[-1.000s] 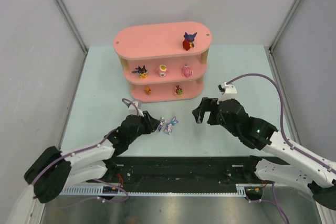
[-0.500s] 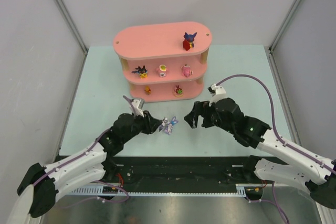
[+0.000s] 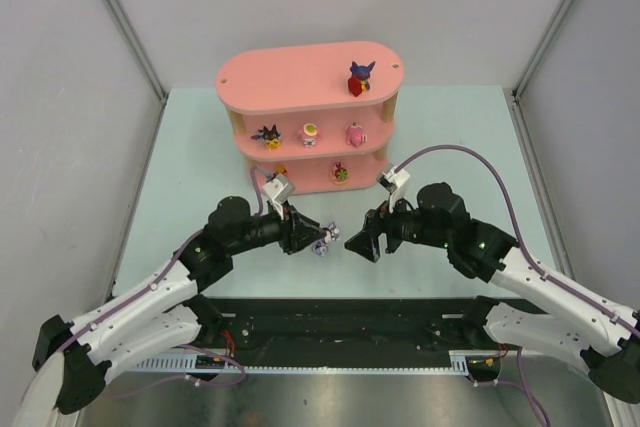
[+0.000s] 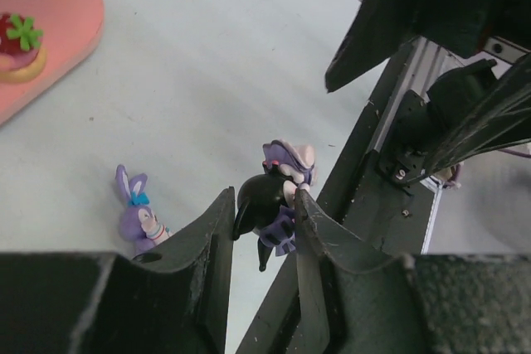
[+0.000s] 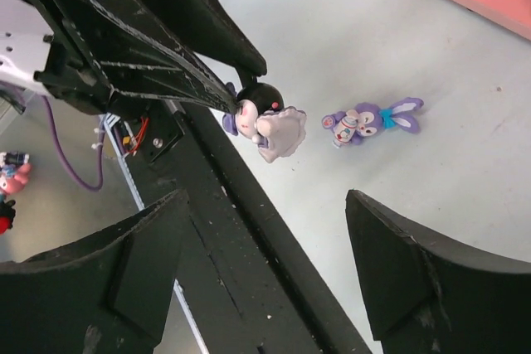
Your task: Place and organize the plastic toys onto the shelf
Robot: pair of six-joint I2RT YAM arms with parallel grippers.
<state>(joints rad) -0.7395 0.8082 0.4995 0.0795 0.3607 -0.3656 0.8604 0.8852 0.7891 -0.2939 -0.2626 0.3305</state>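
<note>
The pink three-tier shelf stands at the back with several toys on it: a red-purple one on top, a black-eared one, a yellow one and a pink one on the middle board. My left gripper is shut on a black-headed purple figurine and holds it above the table. A blue-purple rabbit lies on the table just beside it. My right gripper is open and empty, facing the held figurine from the right, with the rabbit beyond.
An orange toy and a red-green one sit on the shelf's bottom board. The black rail runs along the table's near edge below both grippers. Grey walls enclose the table on three sides.
My left gripper closed on the black-headed figurine, lifted it off the table and moved right. My right gripper swung left towards it, jaws open.
</note>
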